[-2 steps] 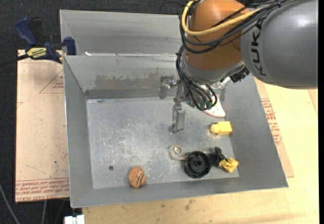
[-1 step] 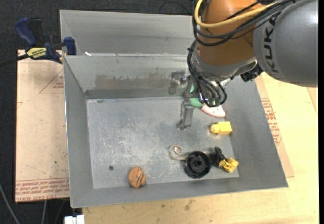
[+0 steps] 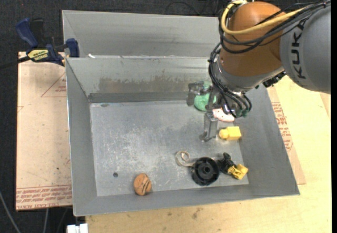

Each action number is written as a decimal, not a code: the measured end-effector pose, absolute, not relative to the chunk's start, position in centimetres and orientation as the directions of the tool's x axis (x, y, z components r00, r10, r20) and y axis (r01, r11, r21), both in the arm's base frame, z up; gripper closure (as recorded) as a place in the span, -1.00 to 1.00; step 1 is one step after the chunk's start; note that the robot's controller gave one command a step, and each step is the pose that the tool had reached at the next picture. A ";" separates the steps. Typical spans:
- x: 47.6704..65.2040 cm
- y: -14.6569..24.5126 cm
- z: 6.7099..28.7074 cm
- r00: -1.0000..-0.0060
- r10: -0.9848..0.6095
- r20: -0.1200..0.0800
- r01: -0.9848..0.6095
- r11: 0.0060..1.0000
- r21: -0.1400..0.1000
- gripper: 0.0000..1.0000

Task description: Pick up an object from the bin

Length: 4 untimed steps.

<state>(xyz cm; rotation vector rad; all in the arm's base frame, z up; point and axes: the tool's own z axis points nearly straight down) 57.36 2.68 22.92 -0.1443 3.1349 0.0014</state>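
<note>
Arm (image 3: 310, 52) enters from the right, its orange-covered wrist (image 3: 250, 37) poised over the right rear part of the bin (image 3: 131, 74) and turned downward. Gripper (image 3: 209, 133) hangs near the floor in the right half; whether the claw is spread or pressed together cannot be told, and nothing is seen held in it. Nearest item: one yellow block (image 3: 230, 133), lying just right of the gripper tip. One green object (image 3: 201, 102) lies behind it, partly hidden by the wrist, with one white and red piece (image 3: 226, 116) beside it under the cables. Toward the front: one bent metal hook (image 3: 183, 158), one black round part (image 3: 204, 171), one black and yellow tool (image 3: 235, 168). One brown lump (image 3: 141, 184) lies apart, at front centre-left. Seven items counted.
</note>
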 end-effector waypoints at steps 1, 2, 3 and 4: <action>51.3 1.7 20.7 -0.982 -0.186 -0.003 -0.186 0.982 0.001 -1.00; 50.3 -0.8 19.9 -0.949 -0.315 0.004 -0.315 0.949 0.003 -1.00; 50.4 -0.4 17.7 -0.941 -0.339 -0.005 -0.339 0.941 -0.002 -1.00; 49.7 -0.8 15.8 -0.964 -0.264 -0.001 -0.264 0.964 0.002 -1.00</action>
